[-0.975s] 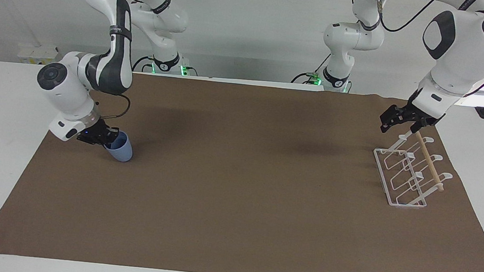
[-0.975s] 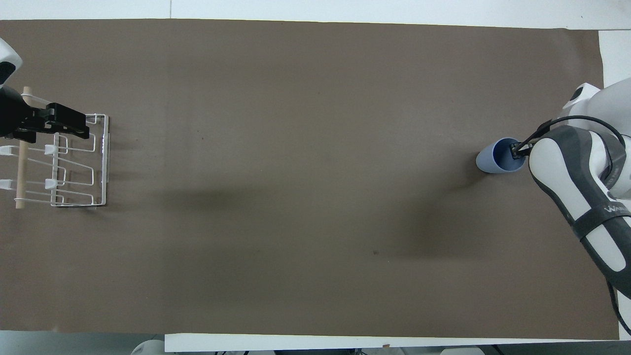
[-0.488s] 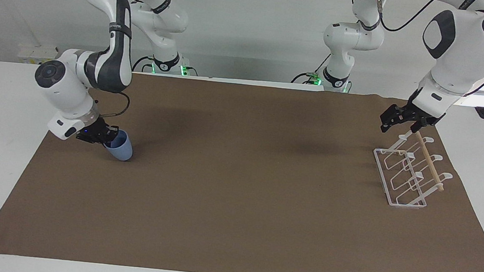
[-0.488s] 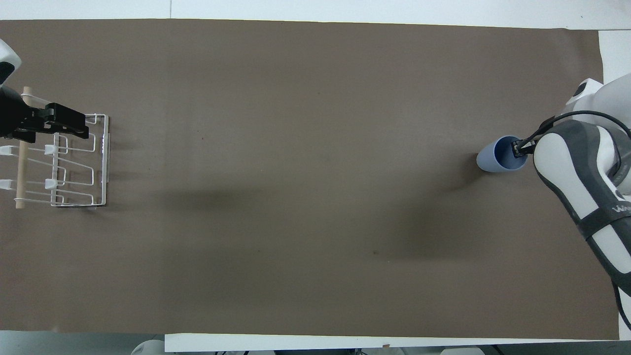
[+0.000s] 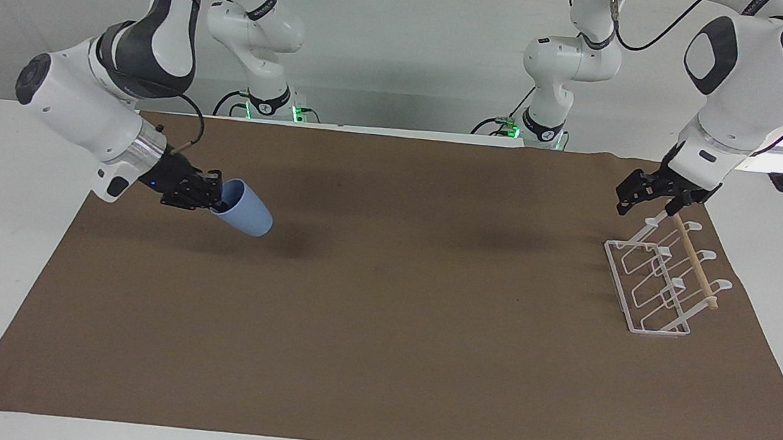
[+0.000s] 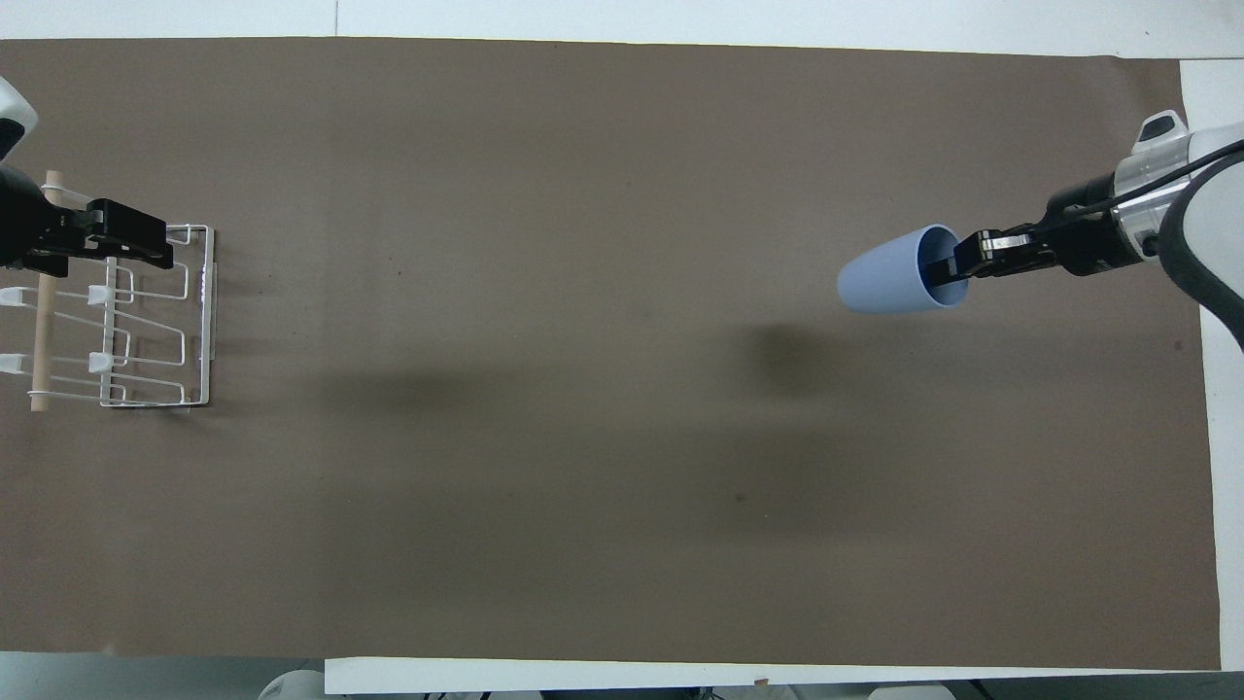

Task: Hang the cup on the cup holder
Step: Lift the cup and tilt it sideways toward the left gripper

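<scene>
1. Right gripper (image 5: 213, 197), fingers pinching the rim of the cup (image 5: 244, 216): cup airborne and tipped, above the brown mat (image 5: 379, 361) at the right arm's end.
2. Cup holder (image 5: 662, 283) standing at the left arm's end.
3. Left gripper (image 5: 626, 199) over the holder, fingers fully spread.

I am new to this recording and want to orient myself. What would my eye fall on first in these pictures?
First, the light blue cup, tipped on its side and held in the air by the right tool over the brown mat, at the right arm's end. Then the white cup holder at the left arm's end, with the left tool over it.
</scene>
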Robot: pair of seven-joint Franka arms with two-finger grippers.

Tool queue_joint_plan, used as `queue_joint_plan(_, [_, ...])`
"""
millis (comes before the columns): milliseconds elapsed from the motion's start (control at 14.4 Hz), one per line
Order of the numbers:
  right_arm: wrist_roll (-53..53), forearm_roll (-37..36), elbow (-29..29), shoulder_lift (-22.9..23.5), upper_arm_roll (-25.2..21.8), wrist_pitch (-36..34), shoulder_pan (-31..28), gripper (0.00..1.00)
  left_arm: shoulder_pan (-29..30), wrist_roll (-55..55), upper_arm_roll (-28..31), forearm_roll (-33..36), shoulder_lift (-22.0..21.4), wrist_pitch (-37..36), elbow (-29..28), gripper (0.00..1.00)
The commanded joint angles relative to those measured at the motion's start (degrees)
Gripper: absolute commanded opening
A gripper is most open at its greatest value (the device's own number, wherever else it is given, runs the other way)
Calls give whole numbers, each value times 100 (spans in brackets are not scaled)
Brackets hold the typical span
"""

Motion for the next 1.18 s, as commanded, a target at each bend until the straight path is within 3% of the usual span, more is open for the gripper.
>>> queue_joint_plan(0, [-43,936,15,-7,124,-116,56,0,-21,-35,57,55,-166,103,-203,100])
queue_joint_plan(418, [546,2641,-55,-173,124,6,864,0,-91,-377,48,55,-166,-21,-185,100])
queue_joint_plan(836, [959,3555,-529,-357,124,841,1559,0,-231,-1412,31,46,-175,-126,-194,100])
queue_joint_plan(1115, [977,3909,-591,-332,124,797,1621,0,-591,-5211,22,46,-201,-91,-212,100])
